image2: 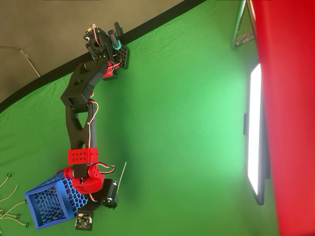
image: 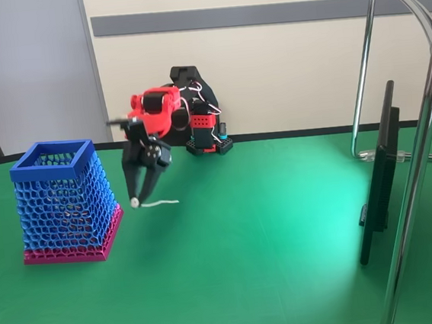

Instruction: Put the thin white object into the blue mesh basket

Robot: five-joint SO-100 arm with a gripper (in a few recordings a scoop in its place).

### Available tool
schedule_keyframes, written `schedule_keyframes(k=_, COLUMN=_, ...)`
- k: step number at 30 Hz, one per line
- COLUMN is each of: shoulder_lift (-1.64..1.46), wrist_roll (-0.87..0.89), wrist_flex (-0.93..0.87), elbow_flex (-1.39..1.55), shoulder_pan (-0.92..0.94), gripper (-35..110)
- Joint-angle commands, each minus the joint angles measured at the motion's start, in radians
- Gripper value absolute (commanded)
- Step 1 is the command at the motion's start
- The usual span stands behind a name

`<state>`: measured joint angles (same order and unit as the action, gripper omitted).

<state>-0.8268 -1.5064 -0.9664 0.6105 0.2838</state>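
The blue mesh basket (image: 36,171) stands upright on its pink base at the left of the green table, and sits at the bottom left in the overhead view (image2: 35,206). My gripper (image: 135,201) points down just right of the basket, its fingertips closed on one end of the thin white object (image: 161,203). The stick juts out level to the right, held clear of the table top. In the overhead view the thin white object (image2: 122,173) runs away from the gripper (image2: 114,194), which is beside the basket's rim.
The arm's base (image: 207,136) is at the table's back edge. A monitor (image: 381,169) and chrome stand poles (image: 429,149) occupy the right side. Small wire pieces (image2: 9,199) lie left of the basket. The green cloth (image: 272,264) is open in the middle and front.
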Motion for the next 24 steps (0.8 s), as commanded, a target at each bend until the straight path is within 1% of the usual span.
schedule_keyframes(k=1, shoulder_lift=-0.114, wrist_roll=-0.066, wrist_flex=0.095, elbow_flex=-0.044, shoulder_pan=0.012, gripper=1)
schedule_keyframes(k=6, shoulder_lift=-0.190, wrist_roll=-0.207, wrist_flex=0.255, elbow_flex=-0.002, shoulder_pan=0.031, gripper=1)
schedule_keyframes(k=9, shoulder_lift=-0.253, wrist_roll=-0.298, wrist_flex=0.423, elbow_flex=0.098, shoulder_pan=0.048, gripper=1)
schedule_keyframes(k=14, shoulder_lift=-0.347, wrist_roll=-0.417, wrist_flex=0.638, elbow_flex=0.255, shoulder_pan=0.077, gripper=1)
schedule_keyframes(k=17, shoulder_lift=-0.391, wrist_roll=-0.463, wrist_flex=0.755, elbow_flex=0.342, shoulder_pan=0.089, gripper=1)
schedule_keyframes(k=20, shoulder_lift=-0.403, wrist_roll=-0.500, wrist_flex=0.824, elbow_flex=0.360, shoulder_pan=0.100, gripper=1)
schedule_keyframes(k=24, shoulder_lift=-0.413, wrist_roll=-0.502, wrist_flex=0.890, elbow_flex=0.354, shoulder_pan=0.106, gripper=1)
